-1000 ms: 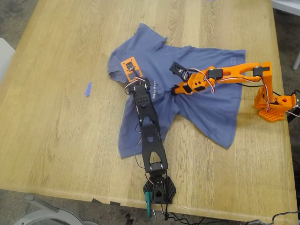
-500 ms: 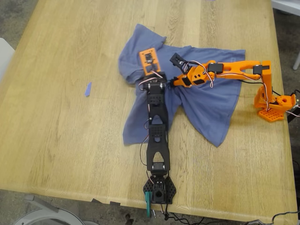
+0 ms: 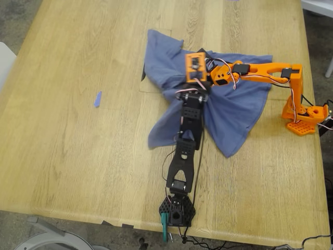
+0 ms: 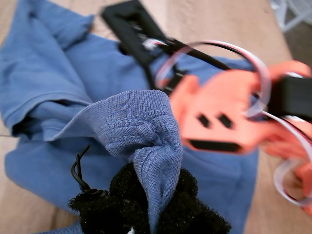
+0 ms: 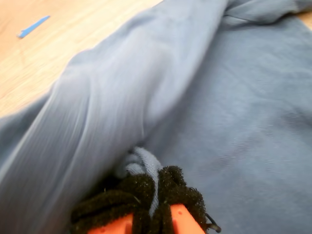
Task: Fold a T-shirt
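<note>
The T-shirt (image 3: 229, 112) lies bunched mid-bench (image 3: 78, 156), no neat fold made yet, so I judge most of the work remains. My first claw (image 4: 146, 204) and my second claw (image 5: 151, 200) are each clamped on a ribbed edge of it.

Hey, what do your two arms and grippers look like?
My first arm is black, with an orange plate near its tip; my second arm is orange. Thin cables loop along both. My first gripper and my second gripper both carry fuzzy black padding.
</note>
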Controlling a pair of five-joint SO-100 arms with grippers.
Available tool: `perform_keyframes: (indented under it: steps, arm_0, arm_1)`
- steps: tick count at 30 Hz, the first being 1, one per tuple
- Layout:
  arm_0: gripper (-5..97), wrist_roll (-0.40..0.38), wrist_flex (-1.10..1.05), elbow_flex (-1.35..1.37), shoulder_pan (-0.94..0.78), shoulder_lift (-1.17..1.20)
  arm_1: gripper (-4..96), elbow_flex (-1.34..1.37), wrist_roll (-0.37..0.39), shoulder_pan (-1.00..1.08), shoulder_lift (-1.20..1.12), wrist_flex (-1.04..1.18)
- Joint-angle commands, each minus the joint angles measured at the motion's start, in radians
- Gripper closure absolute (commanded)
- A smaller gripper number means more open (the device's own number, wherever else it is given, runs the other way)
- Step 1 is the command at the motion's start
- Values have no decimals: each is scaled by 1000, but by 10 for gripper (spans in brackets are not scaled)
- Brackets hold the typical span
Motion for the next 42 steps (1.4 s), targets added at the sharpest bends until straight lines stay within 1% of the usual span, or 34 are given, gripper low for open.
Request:
perform_keyframes:
  steps: [1, 10, 18, 22, 33, 38, 42]
  arm_0:
    - [918, 9, -31, -35, 103, 156]
    - [918, 9, -83, -35, 259, 83]
    - [918, 6, -167, -37, 385, -40]
    - [918, 5, -219, -37, 422, -109]
    - [918, 6, -344, -37, 400, -334]
    - [918, 8, -347, -37, 373, -439]
    - [917, 8, -333, -37, 348, -476]
  arm_1:
    - [912, -2, 6, 31, 87, -34]
    - [912, 57, 11, 103, 97, -77]
    - [912, 140, 14, 201, 137, -114]
    - [912, 183, 14, 241, 172, -130]
    - [912, 230, 21, 247, 216, -149]
    - [912, 222, 21, 249, 218, -143]
    - [912, 221, 20, 256, 225, -133]
